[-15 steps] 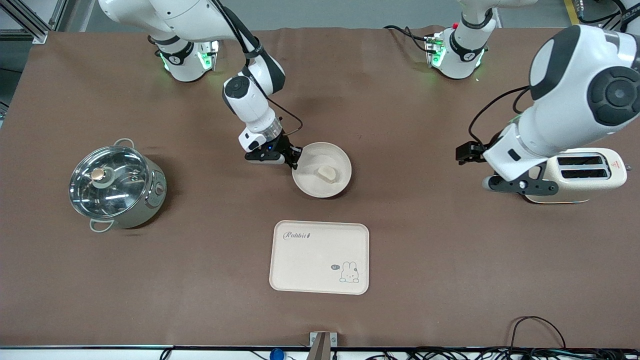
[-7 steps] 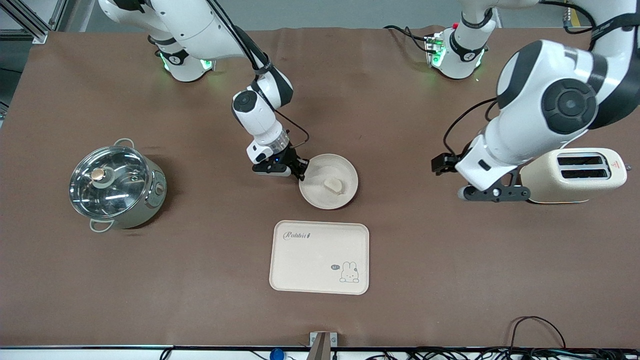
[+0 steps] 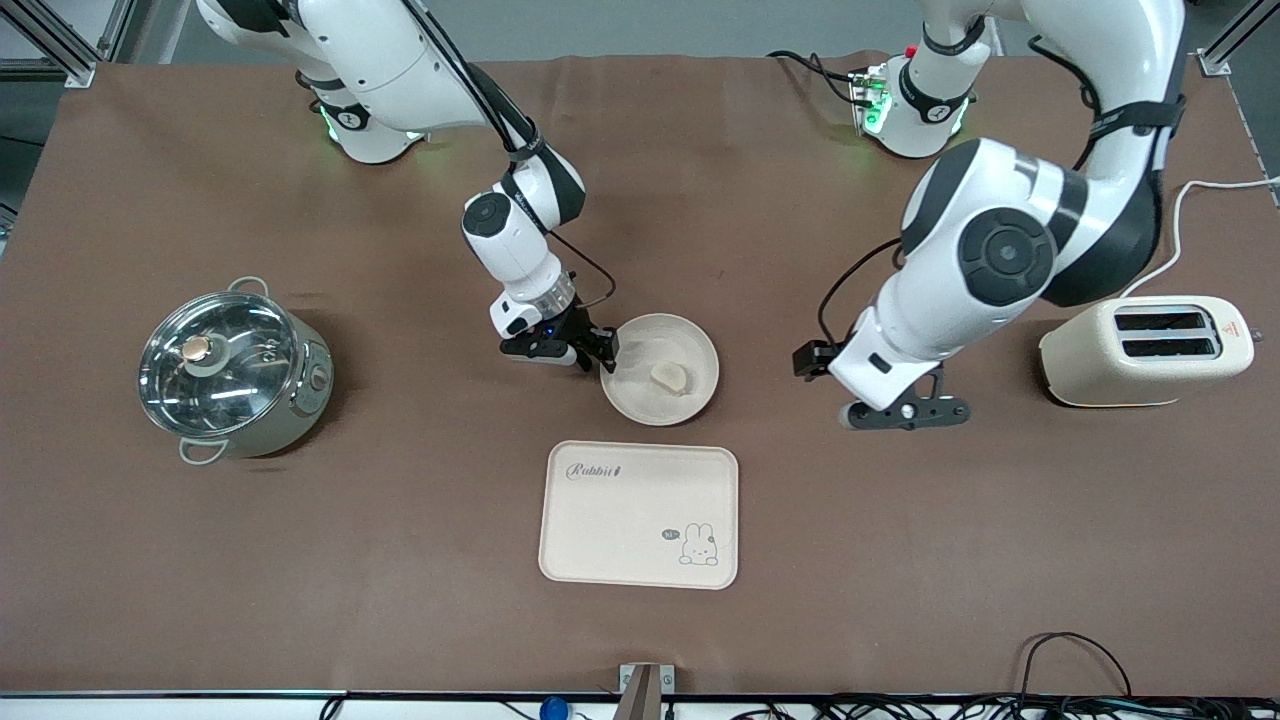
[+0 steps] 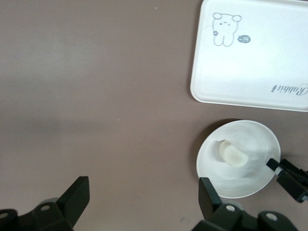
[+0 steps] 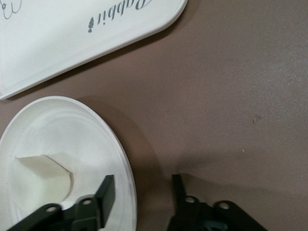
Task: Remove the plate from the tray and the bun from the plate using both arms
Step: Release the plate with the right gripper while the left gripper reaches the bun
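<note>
Moved since earlier: the left arm was swung in from over the toaster [image 3: 1146,350] toward the middle of the table [image 3: 900,560]; the plate was carried a little nearer the front camera and lowered.
Right gripper [image 3: 583,352] [image 5: 139,192]: it was held at the plate's rim, on the side toward the right arm's end of the table. Its jaws were spread a little, one finger inside the rim and one outside it; no clamping on the rim was seen.
Plate [image 3: 661,368] [image 4: 238,159] [image 5: 62,163]: it was found off the tray, on or just above the table, farther from the front camera than the tray.
Bun [image 3: 670,377] [image 4: 232,154] [image 5: 41,180]: it was seen lying in the plate, near the middle, apart from both grippers.
Tray [image 3: 639,514] [image 4: 255,57] [image 5: 57,33]: it was left bare on the table, close to the plate.
Left gripper [image 3: 905,412] [image 4: 144,199]: it was held in the air over bare table between the plate and the toaster, jaws spread wide and holding nothing.
Pot [image 3: 233,368]: it was seen lidded, toward the right arm's end of the table.
</note>
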`<action>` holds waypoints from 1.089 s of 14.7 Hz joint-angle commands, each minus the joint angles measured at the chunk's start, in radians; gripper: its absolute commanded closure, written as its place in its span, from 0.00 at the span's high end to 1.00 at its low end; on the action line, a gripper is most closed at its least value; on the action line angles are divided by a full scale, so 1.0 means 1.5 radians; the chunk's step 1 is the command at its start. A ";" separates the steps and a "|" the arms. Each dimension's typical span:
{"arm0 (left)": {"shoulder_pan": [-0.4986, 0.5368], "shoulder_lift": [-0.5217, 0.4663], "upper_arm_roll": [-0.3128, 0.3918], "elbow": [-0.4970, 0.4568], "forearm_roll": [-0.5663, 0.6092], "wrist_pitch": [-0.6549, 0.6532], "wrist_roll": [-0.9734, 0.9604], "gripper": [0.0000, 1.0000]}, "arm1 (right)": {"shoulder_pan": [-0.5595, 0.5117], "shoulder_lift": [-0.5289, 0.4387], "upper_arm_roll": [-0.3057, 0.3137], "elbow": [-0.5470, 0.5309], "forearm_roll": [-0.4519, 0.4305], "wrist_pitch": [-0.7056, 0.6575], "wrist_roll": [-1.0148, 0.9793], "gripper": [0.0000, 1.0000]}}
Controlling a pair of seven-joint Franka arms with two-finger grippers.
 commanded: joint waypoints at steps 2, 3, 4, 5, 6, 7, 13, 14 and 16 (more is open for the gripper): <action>-0.030 0.027 -0.001 0.017 0.004 0.028 -0.054 1.00 | -0.039 -0.115 0.013 -0.021 0.013 -0.168 0.011 1.00; -0.032 0.028 -0.002 0.014 0.002 0.037 -0.075 1.00 | -0.058 -0.155 0.012 -0.021 0.012 -0.245 0.000 1.00; -0.045 0.028 -0.002 0.011 0.003 0.038 -0.091 1.00 | -0.073 -0.191 0.011 -0.020 0.012 -0.311 -0.028 1.00; -0.064 0.032 -0.001 0.008 0.006 0.038 -0.104 1.00 | -0.092 -0.224 0.009 -0.019 0.012 -0.379 -0.062 1.00; -0.078 0.035 -0.001 0.008 0.008 0.038 -0.123 1.00 | -0.120 -0.259 0.008 -0.019 0.012 -0.441 -0.096 1.00; -0.085 0.037 -0.001 0.011 0.006 0.039 -0.149 1.00 | -0.146 -0.294 0.009 -0.019 0.012 -0.499 -0.126 1.00; -0.180 0.106 0.000 0.007 0.064 0.072 -0.267 1.00 | -0.299 -0.470 0.002 0.027 -0.041 -0.768 -0.253 1.00; -0.190 0.125 0.000 0.009 0.070 0.090 -0.308 1.00 | -0.326 -0.482 0.003 0.051 -0.071 -0.811 -0.278 1.00; -0.210 0.150 0.002 0.003 0.086 0.150 -0.388 1.00 | -0.376 -0.491 0.002 0.105 -0.099 -0.887 -0.339 1.00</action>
